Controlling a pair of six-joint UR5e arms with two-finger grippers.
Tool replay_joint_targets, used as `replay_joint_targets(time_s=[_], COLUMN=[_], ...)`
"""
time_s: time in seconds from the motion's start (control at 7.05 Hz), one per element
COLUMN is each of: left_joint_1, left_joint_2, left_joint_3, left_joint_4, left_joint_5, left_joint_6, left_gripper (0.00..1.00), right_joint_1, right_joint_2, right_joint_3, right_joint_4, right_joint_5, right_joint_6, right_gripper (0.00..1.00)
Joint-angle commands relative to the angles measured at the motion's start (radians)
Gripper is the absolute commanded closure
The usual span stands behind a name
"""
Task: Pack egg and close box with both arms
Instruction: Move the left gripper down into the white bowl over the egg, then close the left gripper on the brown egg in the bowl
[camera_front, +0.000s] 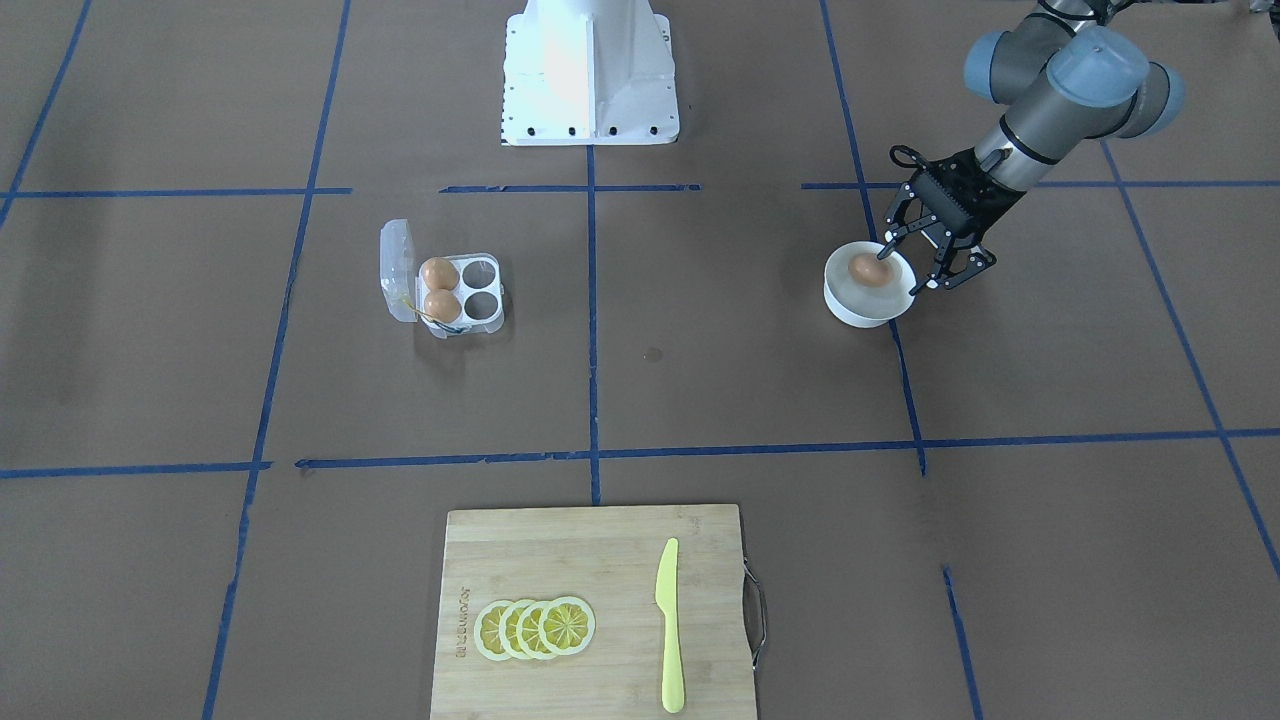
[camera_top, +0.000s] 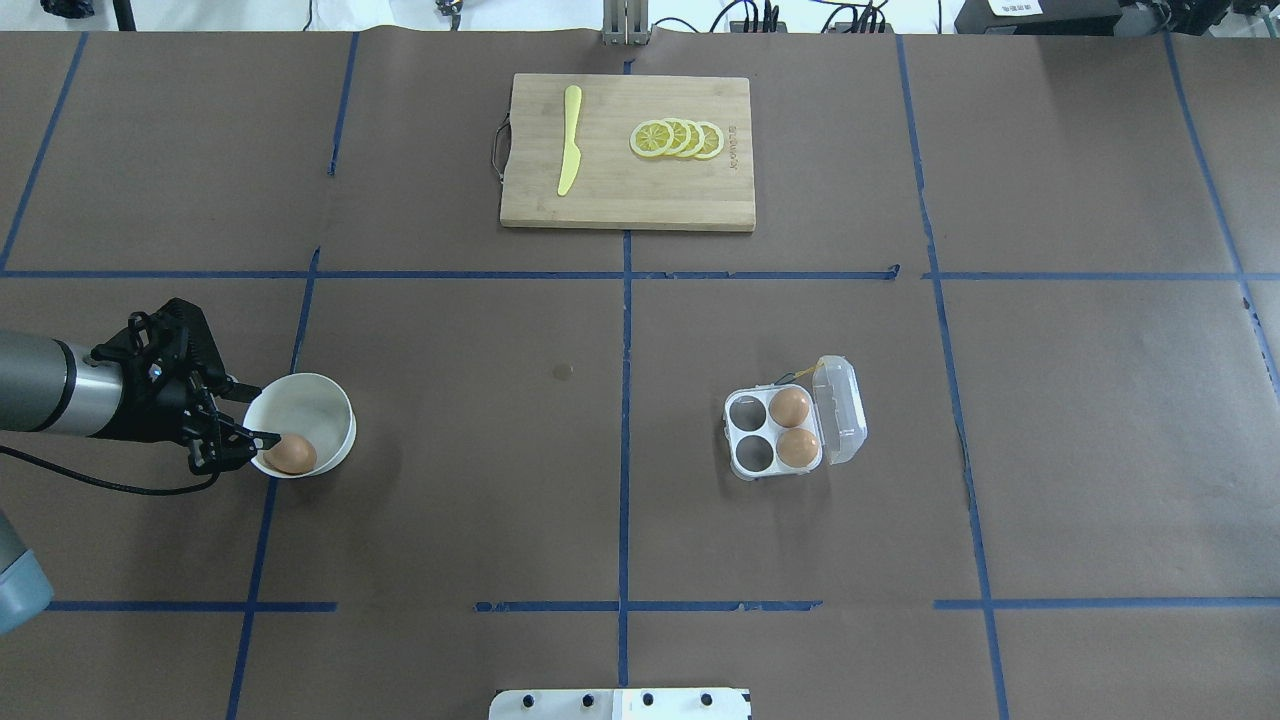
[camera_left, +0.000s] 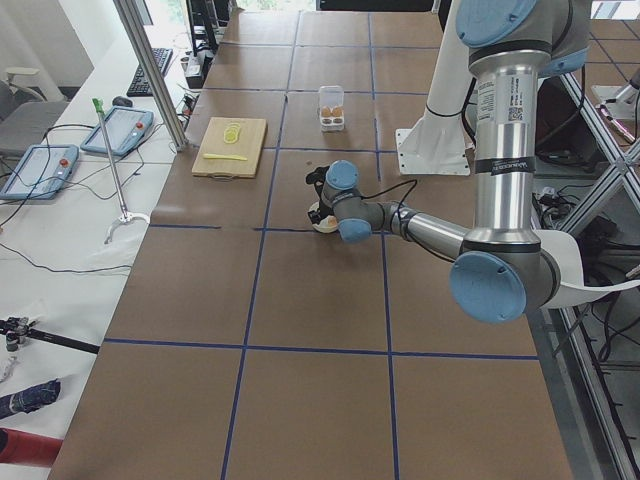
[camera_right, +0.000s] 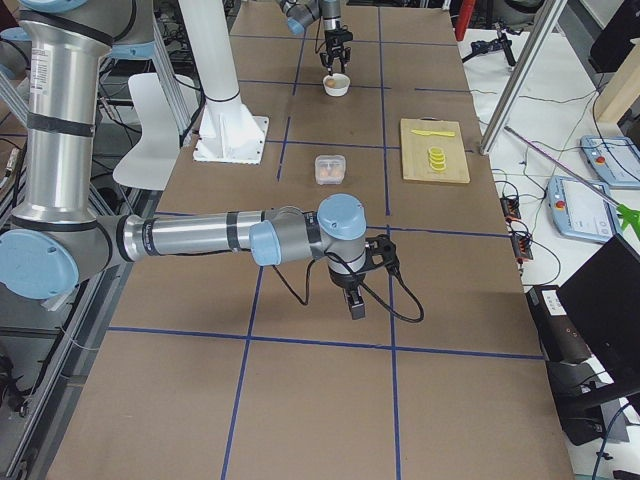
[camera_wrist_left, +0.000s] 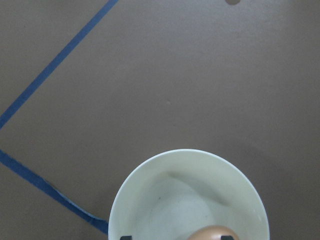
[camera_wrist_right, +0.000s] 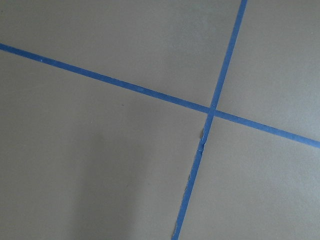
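Spreading under everything is a brown paper-covered table (camera_top: 450, 500) gridded with blue tape. Two grey metal jointed arms with pale blue joint caps reach over it. The right arm (camera_right: 200, 238) stretches across the table's near end in the right side view. Its black two-finger right gripper (camera_right: 355, 303) points down over bare paper, well apart from every object, and I cannot tell how its jaws stand. The left arm (camera_top: 40, 385) comes in low toward a round white bowl (camera_top: 330, 405). At the table's far edge from the robot lies a rectangular bamboo cutting board (camera_top: 625, 190) carrying a yellow plastic knife (camera_top: 569, 140) and a row of overlapping lemon slices (camera_top: 678, 138). On the robot's right half sits the small clear plastic four-cell egg box (camera_top: 745, 408), its hinged lid lying open. Two orange-brown eggs (camera_top: 789, 407) fill the cells beside the lid, and the other two cells are bare. The third small orange-brown egg (camera_top: 290, 454) lies inside the bowl near its wall. The black open-frame left gripper (camera_top: 262, 412) has its jaws spread at the bowl's rim. In the wrist view the egg sits between the fingertips, nearer one. Contact cannot be made out.
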Motion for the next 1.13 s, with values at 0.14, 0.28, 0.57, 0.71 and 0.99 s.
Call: replay_joint_targets(time_s=[0.14,0.28,0.57,0.71,0.99], left_joint_1=[0.006,0.008,0.032,0.049,0.054], left_joint_2=[-0.006,-0.009,-0.009,-0.011,-0.04], left_joint_3=[0.004,0.007,0.007,0.01,0.042], left_joint_4=[0.0,0.0,0.0,0.0,0.0], left_joint_5=[0.001,0.001,0.003,0.003,0.003], left_joint_6=[-0.003,-0.005,-0.006,-0.008,-0.006], left_gripper=[0.36,0.37,0.38,0.37,0.38], right_joint_1=[0.002,0.002,0.002,0.0,0.0], right_joint_2=[-0.003,-0.002,-0.002,-0.002,0.001], right_joint_3=[0.0,0.0,-0.001,-0.004,-0.008], right_joint_4=[0.001,-0.001,-0.001,-0.001,-0.001], right_joint_5=[-0.001,-0.001,-0.001,-0.001,-0.003], right_joint_6=[0.001,0.001,0.001,0.001,0.001], right_gripper=[0.0,0.0,0.0,0.0,0.0])
